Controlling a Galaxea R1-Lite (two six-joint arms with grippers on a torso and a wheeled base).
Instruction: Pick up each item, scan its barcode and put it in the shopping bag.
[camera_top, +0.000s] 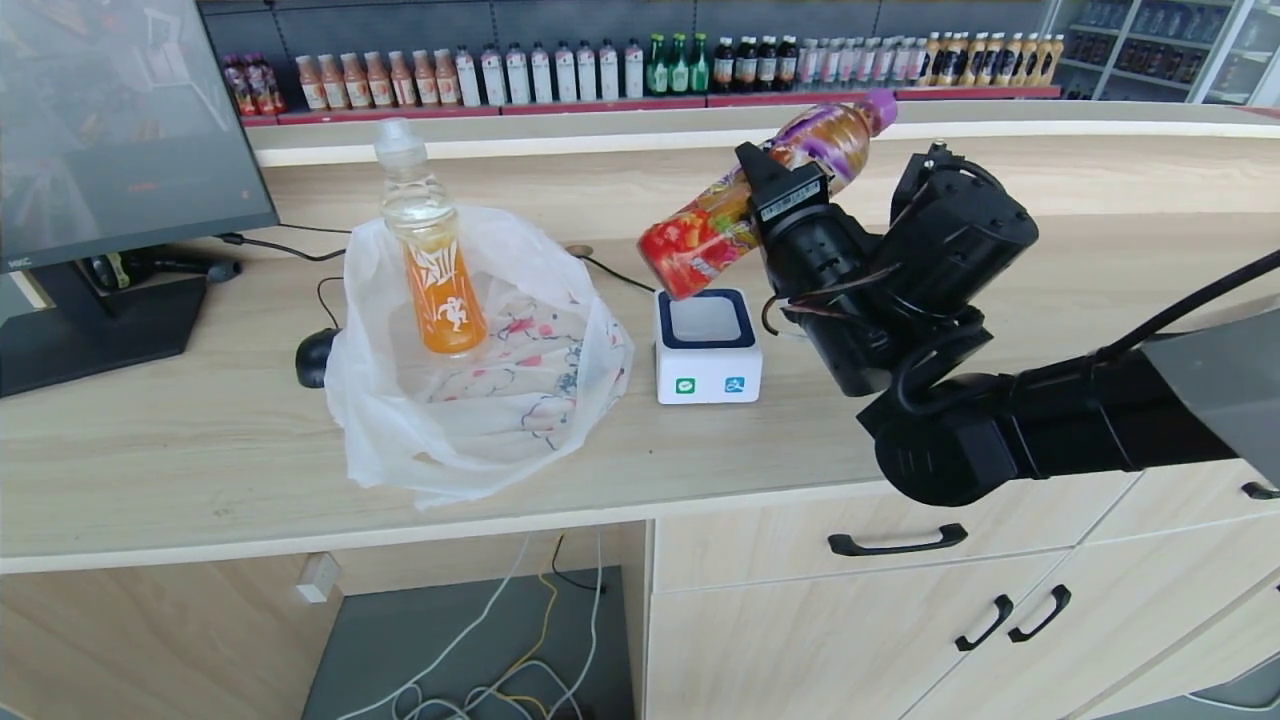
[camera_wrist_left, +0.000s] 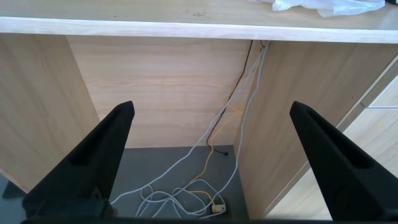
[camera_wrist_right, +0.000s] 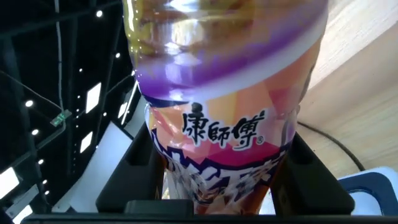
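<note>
My right gripper (camera_top: 752, 190) is shut on a juice bottle (camera_top: 760, 190) with a purple cap and a red, orange and purple label. The bottle lies tilted in the air, its base just above the white scanner box (camera_top: 707, 345) on the counter. Up close, the bottle (camera_wrist_right: 230, 112) sits between the dark fingers (camera_wrist_right: 134, 168). A white plastic shopping bag (camera_top: 470, 370) lies open to the scanner's left, with an orange drink bottle (camera_top: 430, 250) standing upright in it. My left gripper (camera_wrist_left: 208, 155) is open below the counter, facing the cables on the floor.
A monitor (camera_top: 110, 120) on a black stand is at the counter's far left, with a black mouse (camera_top: 315, 357) beside the bag. Cables run behind the scanner. A shelf of bottles (camera_top: 640, 70) lines the back wall. Drawers with black handles (camera_top: 897, 545) sit below.
</note>
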